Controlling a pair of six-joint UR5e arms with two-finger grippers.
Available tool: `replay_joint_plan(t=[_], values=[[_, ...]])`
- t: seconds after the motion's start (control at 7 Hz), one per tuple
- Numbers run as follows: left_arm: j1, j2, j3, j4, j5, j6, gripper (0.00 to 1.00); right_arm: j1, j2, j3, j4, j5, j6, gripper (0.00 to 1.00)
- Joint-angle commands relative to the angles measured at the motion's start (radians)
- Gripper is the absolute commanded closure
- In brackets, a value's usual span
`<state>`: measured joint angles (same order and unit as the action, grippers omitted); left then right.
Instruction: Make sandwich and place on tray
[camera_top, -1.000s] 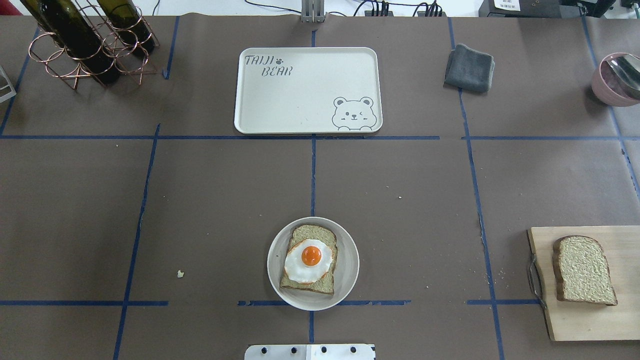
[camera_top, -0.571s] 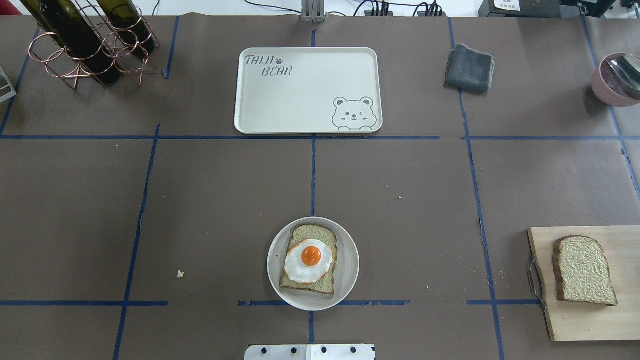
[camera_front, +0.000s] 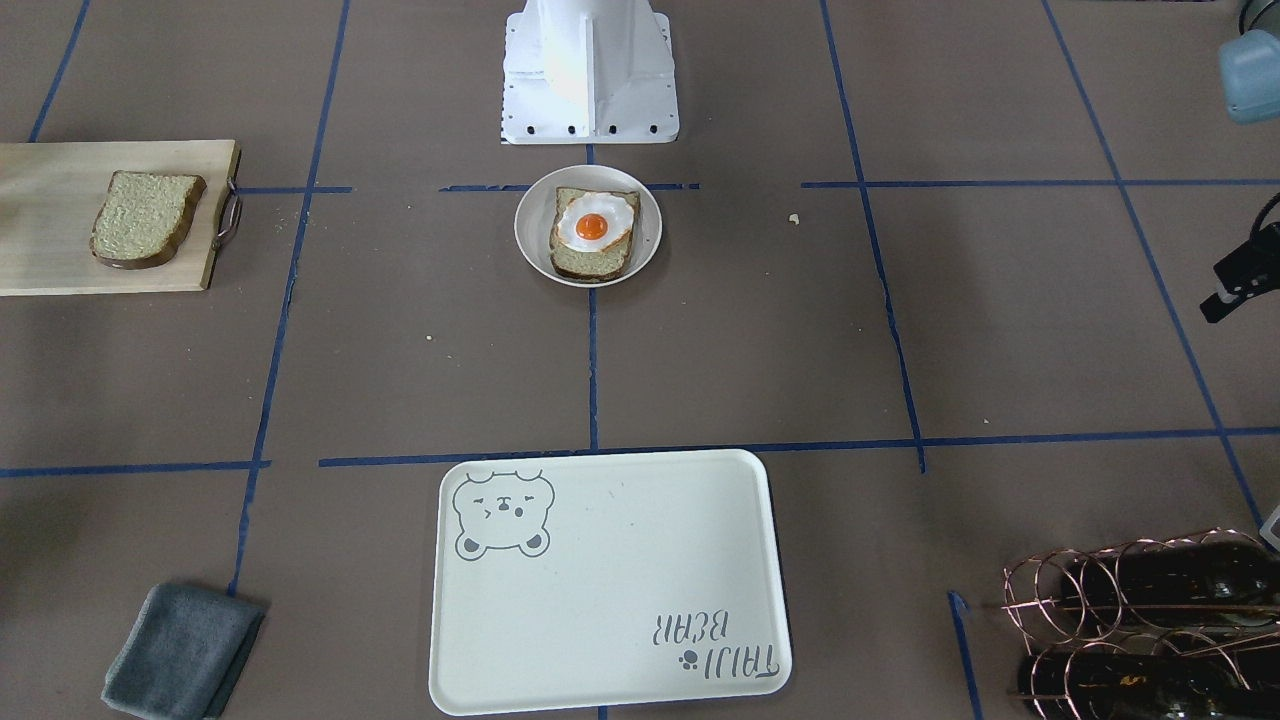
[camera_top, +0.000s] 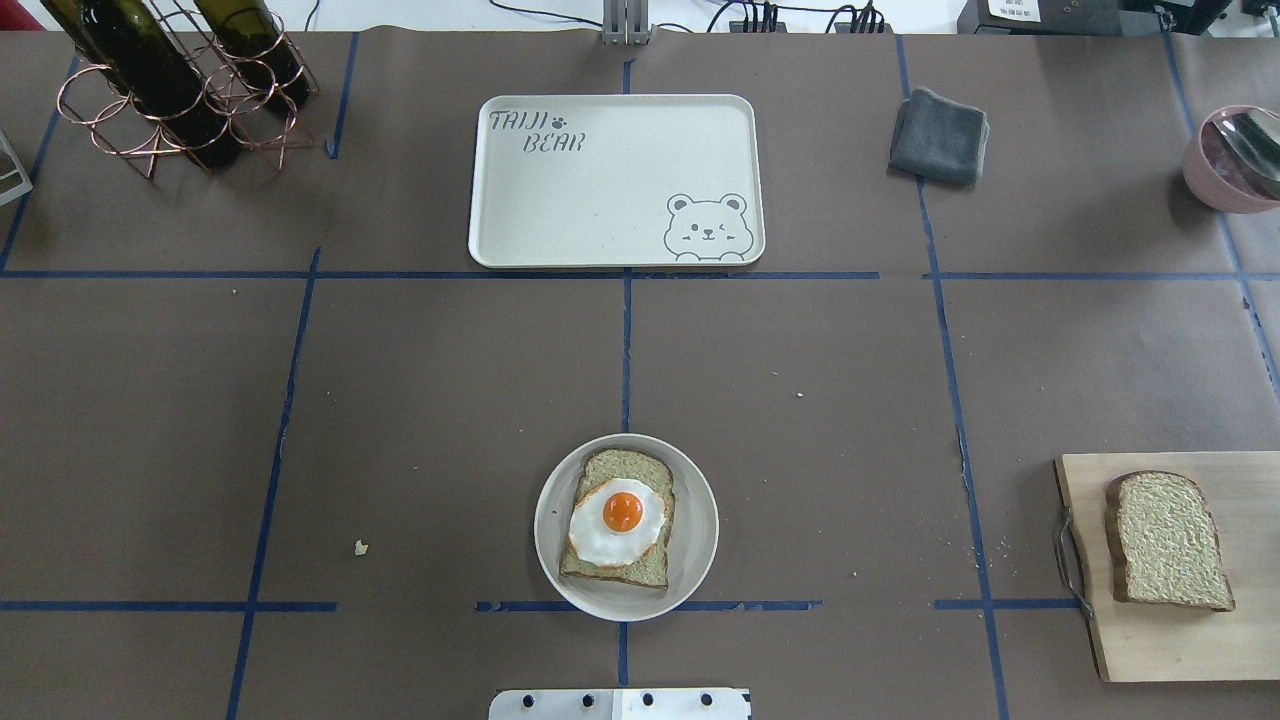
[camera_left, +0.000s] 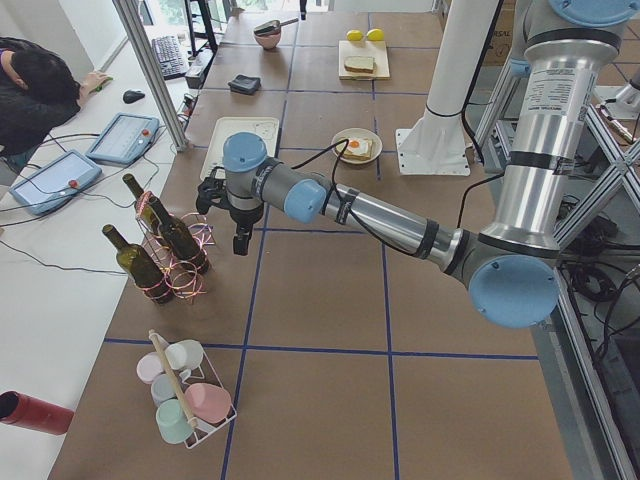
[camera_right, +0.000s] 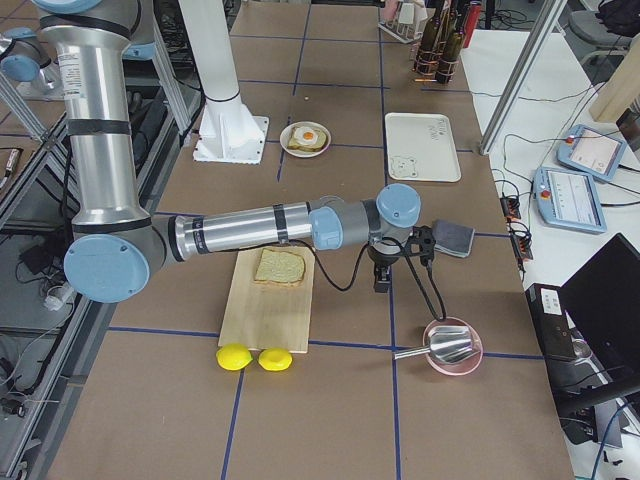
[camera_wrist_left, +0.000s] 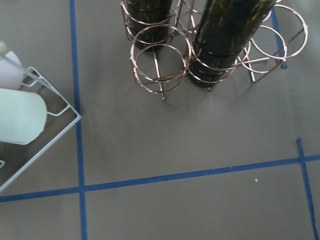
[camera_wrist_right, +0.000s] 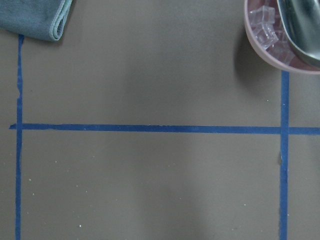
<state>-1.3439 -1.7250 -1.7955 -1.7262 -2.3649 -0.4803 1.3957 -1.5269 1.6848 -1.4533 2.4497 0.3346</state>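
We are looking at an open stretch of brown table (camera_top: 800, 350) lying between the plate (camera_top: 702, 540), near the robot's base, and the tray (camera_top: 616, 200) toward the far edge. The tray is showing only its grey bear drawing and lettering. The plate is carrying one bread slice (camera_top: 625, 578), tan with a dark crust, and the fried egg (camera_top: 600, 545) is lying on it, white around an orange yolk. The second bread slice (camera_top: 1165, 540) is resting on the wooden board (camera_top: 1160, 645) at the right edge, well apart.

A pink bowl (camera_wrist_right: 252, 42) is holding ice cubes (camera_wrist_right: 265, 30) and a metal scoop (camera_wrist_right: 302, 27). The copper wire rack (camera_left: 185, 275) is holding dark bottles (camera_left: 140, 265).

The left gripper (camera_left: 238, 240) is hanging beside that rack. The right gripper (camera_right: 381, 280) is hanging between the grey cloth (camera_right: 452, 238) and the bowl. We cannot tell whether either is released or clenched.
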Motion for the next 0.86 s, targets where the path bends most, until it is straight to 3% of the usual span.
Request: replay_joint_plan(t=[0.0,0.14,0.43,0.71], values=[[0.099,0.001,-0.054,-0.077,-0.001,-0.223,0.0,-0.1,-0.12,0.018,0.333,-0.014,0.296,0.0],[0.142,0.002,-0.068,-0.131,0.006,-0.321,0.0,-0.163,-0.184,0.027,0.47,-0.053,0.408,0.0],[0.23,0.002,-0.099,-0.183,0.016,-0.476,0.0,-0.3,-0.338,0.184,0.499,-0.154,0.527,0.0],[0.287,-0.002,-0.105,-0.187,0.059,-0.547,0.0,-0.334,-0.397,0.246,0.517,-0.152,0.581,0.0]])
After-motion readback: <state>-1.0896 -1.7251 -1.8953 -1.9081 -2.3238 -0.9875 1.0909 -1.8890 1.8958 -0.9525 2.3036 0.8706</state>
